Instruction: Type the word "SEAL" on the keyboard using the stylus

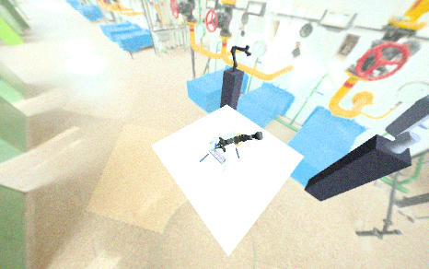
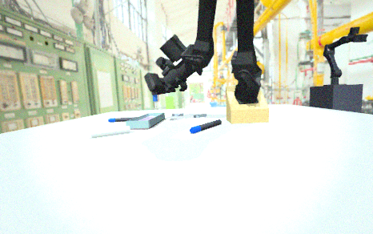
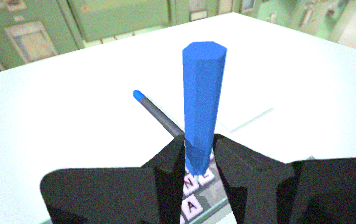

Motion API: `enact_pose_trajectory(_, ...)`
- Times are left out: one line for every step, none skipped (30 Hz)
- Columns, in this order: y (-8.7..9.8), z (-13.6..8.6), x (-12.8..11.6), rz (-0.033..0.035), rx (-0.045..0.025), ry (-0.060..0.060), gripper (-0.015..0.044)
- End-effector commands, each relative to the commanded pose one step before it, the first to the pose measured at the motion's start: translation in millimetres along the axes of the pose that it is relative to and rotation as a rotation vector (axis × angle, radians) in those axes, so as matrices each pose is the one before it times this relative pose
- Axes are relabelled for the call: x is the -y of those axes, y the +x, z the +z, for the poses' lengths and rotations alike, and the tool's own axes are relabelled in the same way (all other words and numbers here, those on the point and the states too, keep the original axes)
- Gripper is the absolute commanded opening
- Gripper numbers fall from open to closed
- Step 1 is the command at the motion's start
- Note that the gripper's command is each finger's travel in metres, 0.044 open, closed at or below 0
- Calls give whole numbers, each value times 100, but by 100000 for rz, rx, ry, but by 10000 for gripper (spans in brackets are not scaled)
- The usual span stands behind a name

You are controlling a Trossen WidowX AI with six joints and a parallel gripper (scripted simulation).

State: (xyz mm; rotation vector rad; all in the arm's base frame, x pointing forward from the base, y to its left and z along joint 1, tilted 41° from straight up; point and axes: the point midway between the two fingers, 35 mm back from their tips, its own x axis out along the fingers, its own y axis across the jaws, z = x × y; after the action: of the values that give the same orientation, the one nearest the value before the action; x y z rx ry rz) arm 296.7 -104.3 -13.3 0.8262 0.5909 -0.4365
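Note:
My gripper [image 3: 198, 140] is shut on the blue stylus [image 3: 202, 90] [image 2: 155, 98], which stands roughly upright between the fingertips in the wrist view. Its lower end is seen over the keys marked N and another letter beside it, partly covered; whether it touches a key cannot be told. The A key [image 3: 191, 205] shows nearer the camera. The keyboard [image 1: 217, 156] [image 2: 147, 120] lies flat on the white table [image 1: 230, 207] [image 2: 240, 172]. The fingers hide much of the keyboard in the wrist view, and the S key cannot be made out.
A dark pen with a blue end [image 3: 159, 115] [image 2: 119, 119] [image 1: 203, 157] lies beside the keyboard. Another such pen [image 2: 206, 127] [image 1: 237, 153] lies on its other side. A white stick [image 2: 110, 131] lies near the keyboard. A wooden block [image 2: 247, 114] stands below the arm.

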Motion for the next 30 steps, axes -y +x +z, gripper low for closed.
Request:
enact_pose_trajectory(-958, -254, -427, -4, 653, 119, 0)
enact_pose_trajectory(-38, -16, -16, 7, 4, -3, 0)
enact_pose_trajectory(0, 0, 0, 0, 0, 0, 0)
enact_pose_trajectory(24, -51, 0, 1, -2, 2, 0)
enact_pose_trajectory(41, -90, 0, 1, -3, 4, 0)
enact_pose_trajectory(60, -135, 1, 3, -4, 5, 0)
enact_pose_trajectory(80, -186, 1, 5, -4, 8, 0)
enact_pose_trajectory(84, -204, 2, 7, -3, 9, 0)
enact_pose_trajectory(89, -228, 2, 10, -2, 11, 0)
enact_pose_trajectory(94, -256, 3, 13, 0, 13, 0)
enact_pose_trajectory(95, -277, 4, 17, 3, 15, 0)
enact_pose_trajectory(73, -229, 4, 17, 4, 13, 0)
enact_pose_trajectory(42, -140, 2, 11, 4, 8, 0)
enact_pose_trajectory(14, -47, 1, 4, 1, 3, 0)
enact_pose_trajectory(0, 0, 0, 0, 0, 0, 0)
enact_pose_trajectory(0, 0, 0, 0, 0, 0, 0)
enact_pose_trajectory(0, 0, 0, 0, 0, 0, 0)
enact_pose_trajectory(0, 0, 0, 0, 0, 0, 0)
enact_pose_trajectory(29, -20, 7, -6, -6, -1, 26)
enact_pose_trajectory(47, -32, 12, -9, -9, -2, 53)
enact_pose_trajectory(70, -48, 18, -13, -13, -2, 79)
enact_pose_trajectory(68, -48, 18, -13, -13, -2, 81)
enact_pose_trajectory(71, -51, 19, -14, -14, -2, 81)
enact_pose_trajectory(54, -39, 14, -11, -10, -2, 81)
enact_pose_trajectory(20, -14, 5, -4, -4, -1, 81)
enact_pose_trajectory(0, 0, 0, 0, 0, 0, 81)
enact_pose_trajectory(12, -25, 0, 0, -1, 1, 81)
enact_pose_trajectory(20, -41, 0, 0, -2, 2, 81)
enact_pose_trajectory(-7, 18, 0, 1, 2, -1, 81)
enact_pose_trajectory(9, -13, -1, 0, -1, 1, 81)
